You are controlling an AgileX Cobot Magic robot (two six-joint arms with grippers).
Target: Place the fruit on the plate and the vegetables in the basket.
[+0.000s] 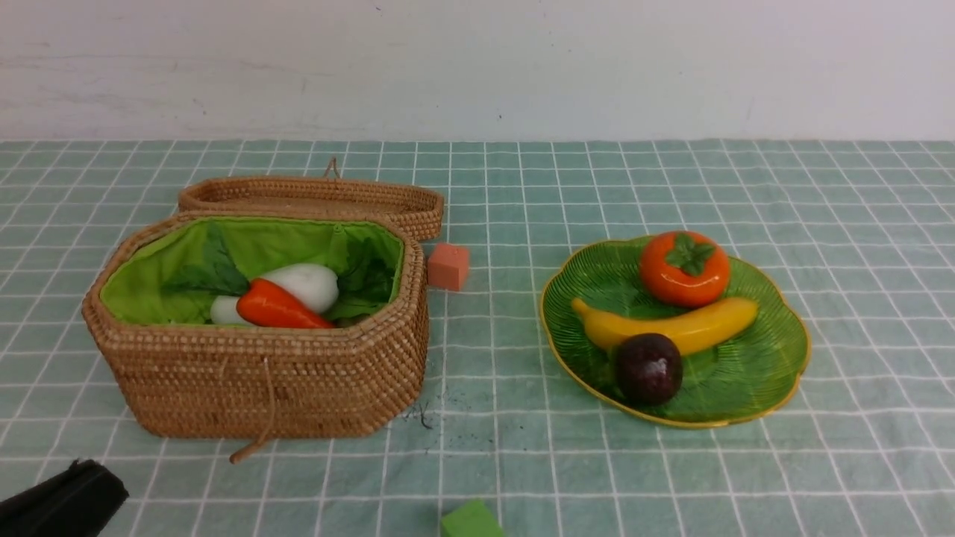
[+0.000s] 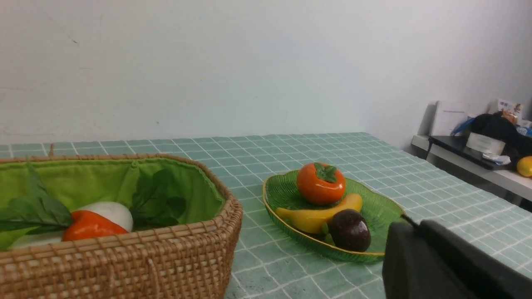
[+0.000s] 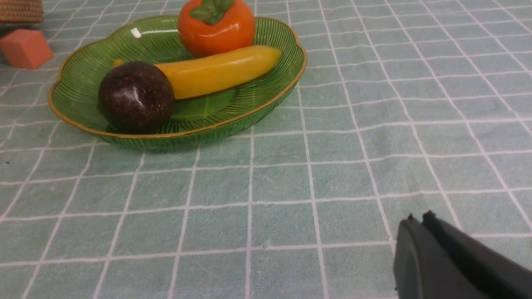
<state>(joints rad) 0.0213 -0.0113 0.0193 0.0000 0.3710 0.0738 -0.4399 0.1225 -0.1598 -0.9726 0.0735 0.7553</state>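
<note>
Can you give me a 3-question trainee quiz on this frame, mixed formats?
1. True or false: the banana lies on the plate.
2. Multiple choice: what stands on the cloth between the basket and the plate? A) pink cube B) carrot C) persimmon
3. Fill in: in the basket, the orange carrot lies in front of the white ____.

Key: 1 true. 2 A, the pink cube. 3 radish.
</note>
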